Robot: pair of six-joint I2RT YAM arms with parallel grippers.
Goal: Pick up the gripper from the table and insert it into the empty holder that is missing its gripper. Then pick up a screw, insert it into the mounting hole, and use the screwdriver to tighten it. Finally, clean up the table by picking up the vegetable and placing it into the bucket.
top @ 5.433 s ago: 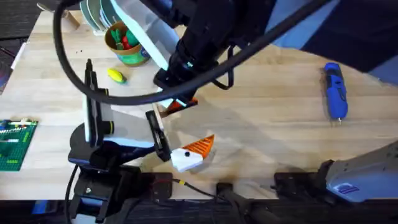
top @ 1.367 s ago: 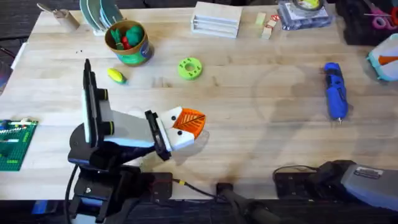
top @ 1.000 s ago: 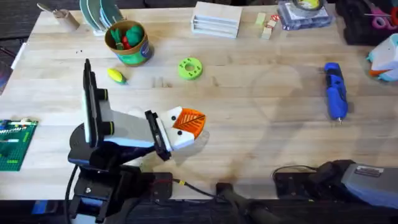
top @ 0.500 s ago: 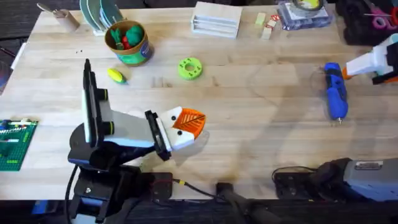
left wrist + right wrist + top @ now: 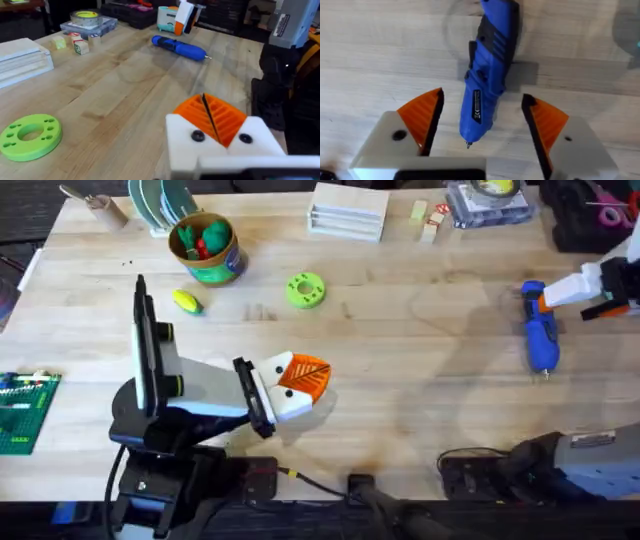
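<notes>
The blue screwdriver (image 5: 540, 326) lies at the table's right, bit toward the front edge. My right gripper (image 5: 585, 298) hovers above its rear end. In the right wrist view that gripper (image 5: 482, 125) is open, the screwdriver (image 5: 490, 65) lying between and below its orange pads (image 5: 424, 116), untouched. My left gripper (image 5: 297, 383) rests low at centre-left, and its orange ribbed tips (image 5: 210, 116) are pressed together with nothing held. The yellow vegetable (image 5: 186, 302) lies just in front of the green bucket (image 5: 205, 250). The once-loose gripper finger now sits in its holder on my left gripper, and no loose screw is in view.
A flat green ring disc (image 5: 305, 290) lies mid-table. Red and green toys sit in the bucket. A white box (image 5: 348, 212), small blocks (image 5: 428, 220) and a tape tray (image 5: 488, 200) line the back edge. A green baseplate (image 5: 22, 412) is at the left edge.
A dark arm that passed close under the camera has left. My right gripper came in from the right edge and moved left over the screwdriver. The left gripper has stayed still over the last second.
</notes>
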